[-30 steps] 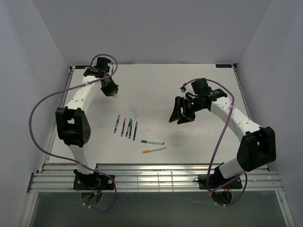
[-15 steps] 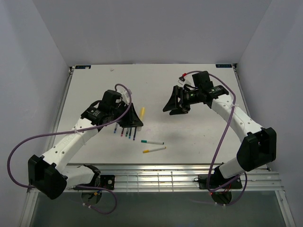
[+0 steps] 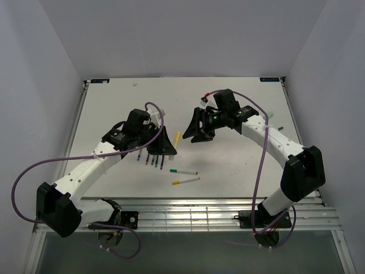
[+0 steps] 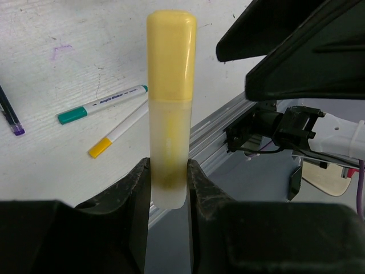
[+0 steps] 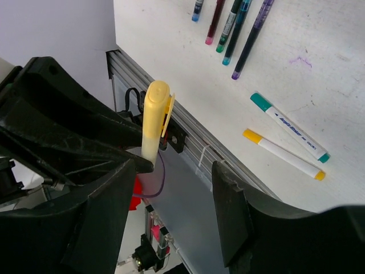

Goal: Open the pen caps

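Note:
My left gripper (image 4: 169, 182) is shut on the pale lower body of a yellow highlighter (image 4: 170, 131), held above the table with its yellow cap (image 4: 171, 51) pointing away. In the top view the left gripper (image 3: 164, 146) hovers over the dark pens with the highlighter (image 3: 177, 137) jutting right. My right gripper (image 3: 191, 129) faces it, open, close to the cap but apart from it. In the right wrist view the cap (image 5: 155, 103) shows in the left part of the gap between my open right gripper's (image 5: 174, 171) jaws.
Several slim dark pens (image 5: 234, 23) (image 3: 151, 161) lie in a row, partly under the left gripper. A white pen with green ends (image 3: 183, 171) and one with yellow ends (image 3: 186, 180) lie nearer the table's front rail (image 3: 182, 214).
The left arm swung from the back left to the table's middle, holding the highlighter over the dark pens. The right gripper moved left toward the cap.

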You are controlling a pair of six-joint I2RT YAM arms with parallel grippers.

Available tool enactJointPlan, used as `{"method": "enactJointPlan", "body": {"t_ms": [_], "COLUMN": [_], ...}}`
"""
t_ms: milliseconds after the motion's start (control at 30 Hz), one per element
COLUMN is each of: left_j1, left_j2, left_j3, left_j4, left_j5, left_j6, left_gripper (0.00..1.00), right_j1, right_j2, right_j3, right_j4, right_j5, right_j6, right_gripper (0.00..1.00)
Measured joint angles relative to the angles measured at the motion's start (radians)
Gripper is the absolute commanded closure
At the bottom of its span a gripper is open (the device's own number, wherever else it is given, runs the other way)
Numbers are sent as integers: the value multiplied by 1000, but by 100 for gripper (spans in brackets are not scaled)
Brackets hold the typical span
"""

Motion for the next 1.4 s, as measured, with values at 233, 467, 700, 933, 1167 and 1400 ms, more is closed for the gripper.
{"method": "enactJointPlan", "body": {"t_ms": [233,467,700,933,1167,1400], "left_j1": [-5,-8,-8,-11,-3,-6], "left_j2": [43,44,51,62,63,63], "left_j3": [28,29,29,29,24,13], "left_j4": [7,15,10,14,59,151], "left_j5": [17,22,19,16,5,-27], "left_j6": [27,39,47,54,65,72], "left_gripper": [100,100,100,100,100,100], "right_j1": [55,83,93,100,101,46], "right_j2": [54,116,150,154,163,179], "right_j3": [12,63,83,92,152,183], "right_j4": [10,32,61,62,11,-49], "right_j5": [59,90,78,100,187,187], "right_j6": [42,72,118,137,154,252], "right_gripper": [40,47,84,92,92,92]}}
